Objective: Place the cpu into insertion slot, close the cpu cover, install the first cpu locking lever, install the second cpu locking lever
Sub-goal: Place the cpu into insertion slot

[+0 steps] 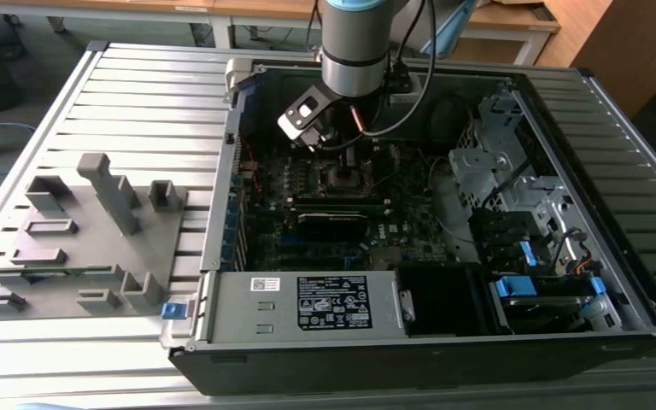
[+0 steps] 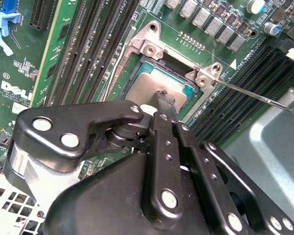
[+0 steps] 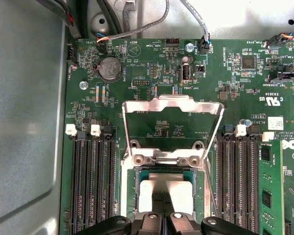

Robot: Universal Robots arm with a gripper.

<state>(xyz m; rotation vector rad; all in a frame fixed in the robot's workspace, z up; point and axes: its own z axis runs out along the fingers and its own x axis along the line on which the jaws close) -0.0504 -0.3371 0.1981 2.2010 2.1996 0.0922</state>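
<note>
The cpu (image 2: 146,87), a flat grey square chip, lies in the insertion slot (image 2: 187,91) on the green motherboard (image 3: 157,73). My gripper (image 2: 164,100) comes down on the chip's near edge with its two black fingers (image 2: 162,147) drawn together on it. In the first wrist view the cpu (image 3: 166,188) looks pale between the slot's silver rim (image 3: 201,190), with the gripper (image 3: 165,204) over it. The cpu cover (image 3: 171,101), a thin silver frame, stands swung back on its hinge behind the slot. In the exterior view the gripper (image 1: 337,158) hangs over the slot (image 1: 343,178).
A thin metal lever (image 2: 257,96) juts out from the slot's corner. Memory slots (image 3: 90,181) flank the socket on both sides. The case wall (image 3: 24,122) rises close by. Outside the case (image 1: 419,342), a grey fixture block (image 1: 78,239) sits on the slatted table.
</note>
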